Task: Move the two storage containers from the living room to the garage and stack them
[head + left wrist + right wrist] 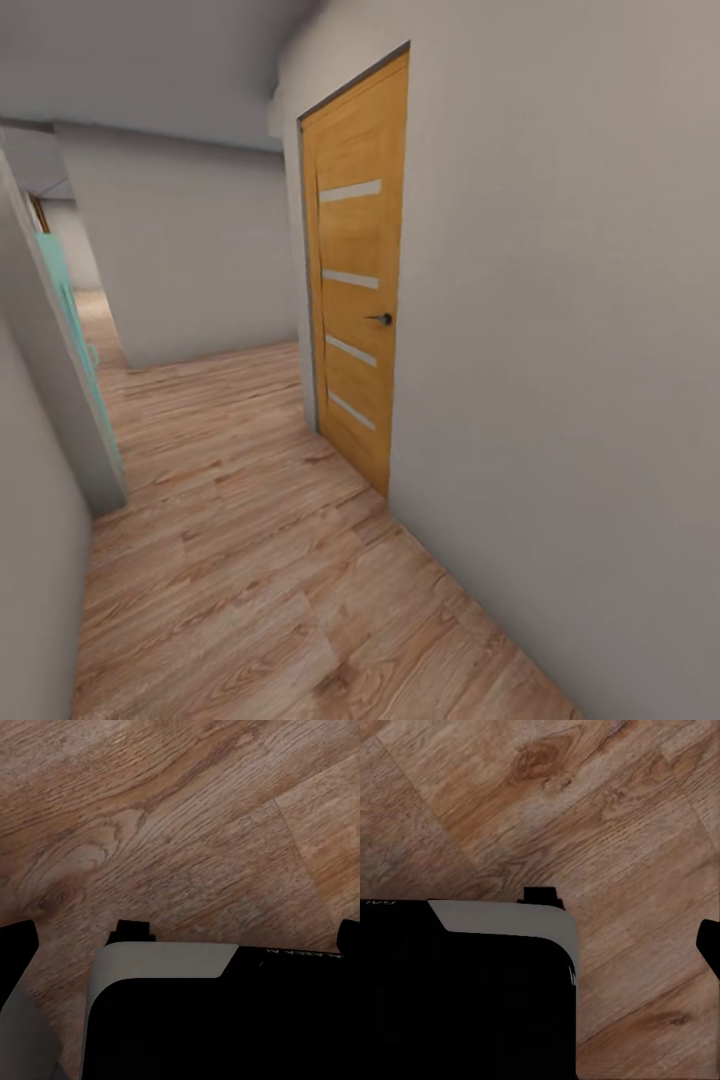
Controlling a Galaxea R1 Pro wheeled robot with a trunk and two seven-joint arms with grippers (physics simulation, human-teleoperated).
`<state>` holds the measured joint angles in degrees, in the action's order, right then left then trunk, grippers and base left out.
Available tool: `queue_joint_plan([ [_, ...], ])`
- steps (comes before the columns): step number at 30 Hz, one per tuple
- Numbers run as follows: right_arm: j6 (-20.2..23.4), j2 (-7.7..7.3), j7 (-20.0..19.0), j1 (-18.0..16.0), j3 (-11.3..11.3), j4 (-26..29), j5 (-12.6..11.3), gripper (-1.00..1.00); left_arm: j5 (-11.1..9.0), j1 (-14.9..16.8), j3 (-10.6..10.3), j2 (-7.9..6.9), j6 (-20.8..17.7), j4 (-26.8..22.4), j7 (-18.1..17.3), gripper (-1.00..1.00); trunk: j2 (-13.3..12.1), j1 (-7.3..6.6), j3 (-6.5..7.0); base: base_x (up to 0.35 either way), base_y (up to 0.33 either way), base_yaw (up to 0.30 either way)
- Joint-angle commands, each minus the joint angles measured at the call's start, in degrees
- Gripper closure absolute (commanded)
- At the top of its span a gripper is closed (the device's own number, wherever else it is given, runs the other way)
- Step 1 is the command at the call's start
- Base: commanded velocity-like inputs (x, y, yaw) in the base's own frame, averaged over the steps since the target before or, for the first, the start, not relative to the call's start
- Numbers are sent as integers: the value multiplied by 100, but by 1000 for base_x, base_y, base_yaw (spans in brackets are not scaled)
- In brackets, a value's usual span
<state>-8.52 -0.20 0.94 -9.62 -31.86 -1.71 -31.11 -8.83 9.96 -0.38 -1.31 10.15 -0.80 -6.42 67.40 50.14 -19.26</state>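
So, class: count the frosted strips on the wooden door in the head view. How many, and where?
4, stacked down the honey-wood door: near the top, above the handle, below it, and lowest. None seem hidden.

1. You faced a hallway with a wood-plank floor (250, 560) and plain grey-white walls (560, 350).
2. On your right, a shut honey-wood door (355, 300) with four frosted strips and a dark handle (383, 319) stood in the wall.
3. On your left you saw a teal panel (72, 320) past a wall edge.
4. The corridor ran on beyond a far wall (190, 250).
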Motion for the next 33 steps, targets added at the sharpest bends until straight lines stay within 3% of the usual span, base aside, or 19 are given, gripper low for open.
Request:
queue_joint_plan([
  [1, -27, 3, 2, -5, -48, -14, -42, -100, -57, 6, -8, -1, 14, 9, -35, -100, 4, 2, -6, 194, 0, 270],
  [13, -27, 3, 2, -5, -48, -14, -38, -100, -57, 6, -6, -1, 14, 9, -35, -100, 4, 2, -6, 198, 0, 258],
  [33, -34, 3, 2, -5, -48, -14, -43, -100, -57, 6, -8, -1, 5, 9, -36, -100, 4, 2, -6, 299, 0, 45],
])
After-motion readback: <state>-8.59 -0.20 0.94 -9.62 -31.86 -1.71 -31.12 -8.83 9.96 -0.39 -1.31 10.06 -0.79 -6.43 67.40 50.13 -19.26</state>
